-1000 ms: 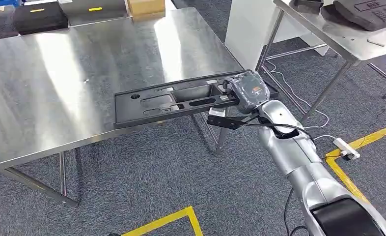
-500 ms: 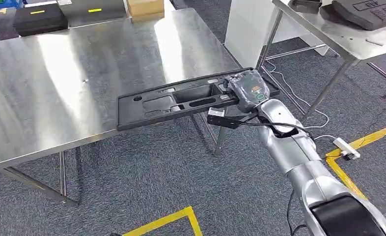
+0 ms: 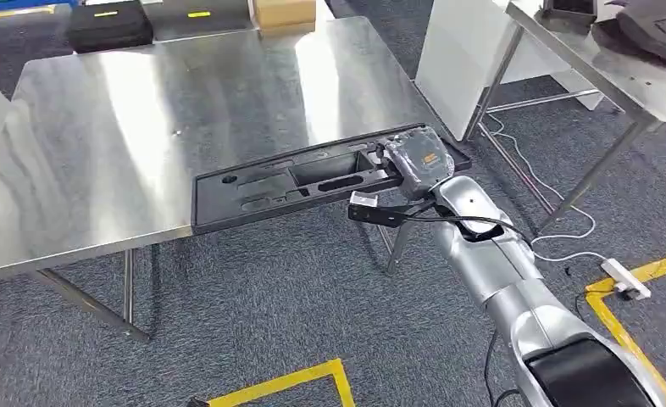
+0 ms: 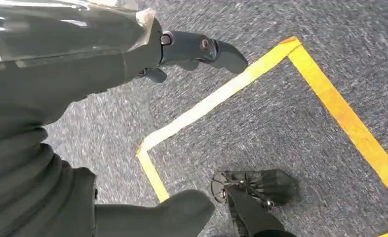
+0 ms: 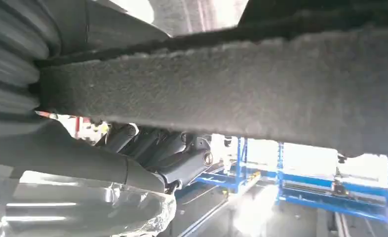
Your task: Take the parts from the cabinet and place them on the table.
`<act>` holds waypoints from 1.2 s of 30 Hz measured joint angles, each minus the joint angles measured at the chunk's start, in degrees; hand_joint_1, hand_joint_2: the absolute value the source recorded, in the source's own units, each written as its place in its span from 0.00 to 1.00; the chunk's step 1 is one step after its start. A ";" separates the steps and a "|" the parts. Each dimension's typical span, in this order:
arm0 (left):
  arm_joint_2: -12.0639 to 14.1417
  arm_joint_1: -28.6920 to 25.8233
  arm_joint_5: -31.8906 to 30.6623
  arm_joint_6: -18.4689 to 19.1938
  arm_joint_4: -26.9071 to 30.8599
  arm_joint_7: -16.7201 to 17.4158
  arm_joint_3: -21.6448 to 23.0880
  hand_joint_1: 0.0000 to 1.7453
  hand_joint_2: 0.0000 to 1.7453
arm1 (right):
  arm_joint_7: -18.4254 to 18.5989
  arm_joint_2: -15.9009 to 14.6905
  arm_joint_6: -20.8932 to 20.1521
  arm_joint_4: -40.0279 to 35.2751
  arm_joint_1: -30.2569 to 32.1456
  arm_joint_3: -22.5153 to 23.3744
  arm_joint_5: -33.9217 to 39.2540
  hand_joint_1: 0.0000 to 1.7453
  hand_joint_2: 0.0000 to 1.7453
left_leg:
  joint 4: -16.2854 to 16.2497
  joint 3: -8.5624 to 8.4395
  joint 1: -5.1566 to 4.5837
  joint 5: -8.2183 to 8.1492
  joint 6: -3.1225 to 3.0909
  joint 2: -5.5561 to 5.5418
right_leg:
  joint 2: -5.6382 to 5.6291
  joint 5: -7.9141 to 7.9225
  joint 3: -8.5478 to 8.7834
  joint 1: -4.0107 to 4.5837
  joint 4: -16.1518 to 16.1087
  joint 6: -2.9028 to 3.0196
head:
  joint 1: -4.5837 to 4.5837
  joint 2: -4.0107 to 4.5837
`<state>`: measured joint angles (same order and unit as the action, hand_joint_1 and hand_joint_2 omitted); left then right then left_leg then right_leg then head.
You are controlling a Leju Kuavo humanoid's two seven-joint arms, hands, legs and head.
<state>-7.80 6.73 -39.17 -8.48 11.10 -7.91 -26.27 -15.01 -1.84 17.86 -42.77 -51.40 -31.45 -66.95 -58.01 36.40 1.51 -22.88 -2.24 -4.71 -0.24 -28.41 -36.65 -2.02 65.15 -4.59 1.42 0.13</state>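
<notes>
A long black foam part [image 3: 287, 182] with cut-out recesses lies across the front right corner of the steel table [image 3: 143, 110], its near side hanging over the table's edge. My right hand [image 3: 414, 161], wrapped in a plastic cover, grips the part's right end. In the right wrist view the part's rough underside [image 5: 261, 89] fills the width, with dark fingers [image 5: 172, 153] curled beneath it. Whether the part rests on the tabletop I cannot tell. My left hand [image 4: 58, 74] hangs above the carpet, fingers apart, holding nothing.
A black case [image 3: 109, 24] and a cardboard box [image 3: 285, 10] sit at the table's far edge. A second steel table [image 3: 643, 93] with dark foam parts [image 3: 660, 34] stands at right, beside a white cabinet [image 3: 457, 59]. Yellow floor tape [image 3: 287, 381], cables and a power strip [image 3: 624, 278] lie on the carpet.
The whole picture has shifted, so the camera moved. Relative to the table, my right hand and the black part sit slightly further left, more over the tabletop.
</notes>
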 joint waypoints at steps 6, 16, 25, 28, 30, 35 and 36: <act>0.11 -0.22 -0.09 -0.02 -0.02 0.00 -0.26 0.00 1.00 | -0.28 0.63 0.02 0.64 -0.27 0.13 0.02 0.98 1.00 | -0.02 1.05 0.23 0.51 2.53 -2.33 | -0.87 2.28 2.85 0.19 -6.10 2.42 | 0.00 0.00; 0.20 0.02 -0.77 -0.02 0.00 0.04 -0.48 0.00 1.00 | -0.68 1.20 0.02 1.71 -1.04 0.13 -0.26 0.98 1.00 | -5.12 2.22 -0.74 -1.35 0.87 6.13 | 4.10 2.05 3.11 2.11 -6.22 4.71 | 0.44 0.00; 0.17 0.43 -0.79 -0.02 0.00 0.02 -0.77 0.00 1.00 | -1.05 1.35 0.04 2.06 -2.02 0.26 -0.09 0.98 1.00 | 0.16 -0.14 -1.16 -0.32 -1.12 4.73 | 1.25 -2.58 -0.68 2.00 2.20 4.01 | 0.13 0.00; 0.04 0.37 -0.85 0.00 0.00 0.11 -0.92 0.00 1.00 | -1.18 1.07 0.07 2.71 -1.51 0.26 -0.04 0.98 1.00 | 0.11 -0.11 -1.14 -0.32 -1.09 2.62 | 0.76 -4.97 -5.41 1.80 11.37 3.44 | 0.04 0.00; 0.00 0.13 -0.85 0.00 0.00 0.22 -1.01 0.00 1.00 | -1.20 0.98 0.09 2.95 -1.47 0.26 -0.09 0.98 1.00 | 0.03 -0.12 -1.08 -0.30 -0.98 1.39 | 0.63 -1.95 -2.99 1.56 5.41 2.34 | 0.00 0.00; 0.00 0.13 -0.92 -0.09 0.00 0.35 -1.20 0.00 1.00 | -1.20 1.33 0.17 3.30 -1.76 0.24 -0.20 0.98 1.00 | -0.25 0.44 -1.24 -0.15 0.50 -0.44 | -1.08 2.78 2.36 1.16 -6.38 2.51 | 0.11 0.00; -0.02 0.08 -0.94 -0.07 0.00 0.44 -1.29 0.00 1.00 | -1.20 1.58 0.20 3.34 -1.76 0.17 -0.28 0.98 1.00 | -0.12 0.47 -0.96 -0.05 0.74 -0.63 | -0.83 2.81 2.32 1.46 -6.36 2.77 | -0.02 0.00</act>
<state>-7.82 6.81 -40.11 -8.55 11.10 -7.47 -27.56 -16.22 -0.26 18.05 -39.43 -53.16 -31.28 -67.23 -58.13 36.88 0.55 -22.94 -1.50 -5.35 -1.07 -25.60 -34.33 -0.55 58.79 -1.81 1.40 0.13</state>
